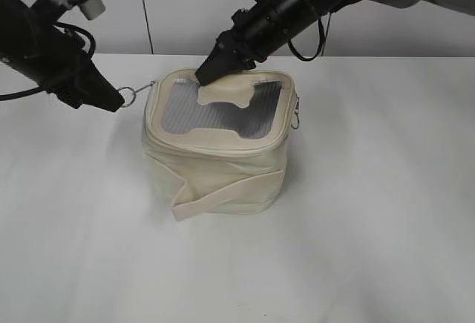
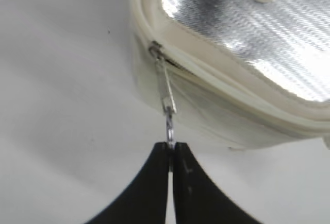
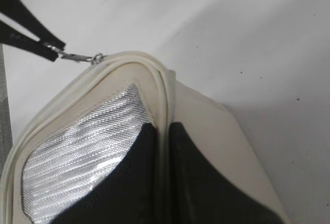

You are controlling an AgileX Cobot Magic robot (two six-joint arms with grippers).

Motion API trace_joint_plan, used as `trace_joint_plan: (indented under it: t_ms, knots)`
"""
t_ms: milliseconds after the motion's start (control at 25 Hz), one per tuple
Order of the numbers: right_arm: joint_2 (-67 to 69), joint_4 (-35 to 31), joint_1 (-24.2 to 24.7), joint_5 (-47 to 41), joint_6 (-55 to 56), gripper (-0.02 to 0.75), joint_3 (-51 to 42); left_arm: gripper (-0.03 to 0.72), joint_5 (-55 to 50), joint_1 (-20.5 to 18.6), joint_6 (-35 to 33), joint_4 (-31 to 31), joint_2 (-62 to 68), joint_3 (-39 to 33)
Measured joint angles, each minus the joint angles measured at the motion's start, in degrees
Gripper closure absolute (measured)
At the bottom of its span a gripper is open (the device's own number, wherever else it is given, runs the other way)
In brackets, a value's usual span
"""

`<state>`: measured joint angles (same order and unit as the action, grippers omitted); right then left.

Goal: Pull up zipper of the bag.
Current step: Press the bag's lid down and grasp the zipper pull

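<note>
The cream bag [image 1: 223, 167] stands mid-table, with a grey mesh top panel [image 1: 182, 111] and a strap [image 1: 223, 193] across its side. Its zipper [image 1: 215, 147] circles the top rim. My left gripper [image 1: 119, 104] is shut on the ring pull [image 1: 129, 96] of a silver slider at the bag's left corner; the left wrist view shows the jaws [image 2: 170, 144] pinching the ring, with the slider [image 2: 154, 50] on the track. My right gripper [image 1: 204, 78] is shut on the bag's back rim [image 3: 164, 112], one finger on each side of it. A second ring pull [image 1: 295, 121] hangs at the right.
The white table [image 1: 371, 226] carries only the bag. A white wall with a dark vertical seam [image 1: 145, 11] rises behind. My left gripper also shows in the right wrist view [image 3: 51, 49], pulling the slider tab outward.
</note>
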<state>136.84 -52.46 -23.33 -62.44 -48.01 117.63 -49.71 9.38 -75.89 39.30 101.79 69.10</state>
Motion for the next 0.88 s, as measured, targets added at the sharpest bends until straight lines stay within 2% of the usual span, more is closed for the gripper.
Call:
trace_joint_plan:
  t_ms: [200,480,640,800,880]
  knots:
    - [0.0,-0.05,-0.05,0.0,2.24,0.686,0.0,0.679,-2.26,3.06,9.98,-6.93,-5.02,-1.83]
    - [0.0,0.06,-0.05,0.09,4.46,0.687,0.0,0.679,-1.1,11.19,15.36,-8.8,-12.29,-14.48]
    - [0.0,-0.19,-0.05,-0.23,4.85,0.687,0.0,0.675,6.7,19.72,15.99,-4.31,-15.24,-20.64]
    - [0.02,-0.88,-0.05,-1.18,4.85,0.687,0.0,0.67,19.36,32.75,16.11,-0.42,-15.41,-21.23]
    - [0.02,-0.88,-0.05,-2.15,4.85,0.687,0.0,0.669,24.11,37.74,16.17,-0.16,-15.09,-21.3]
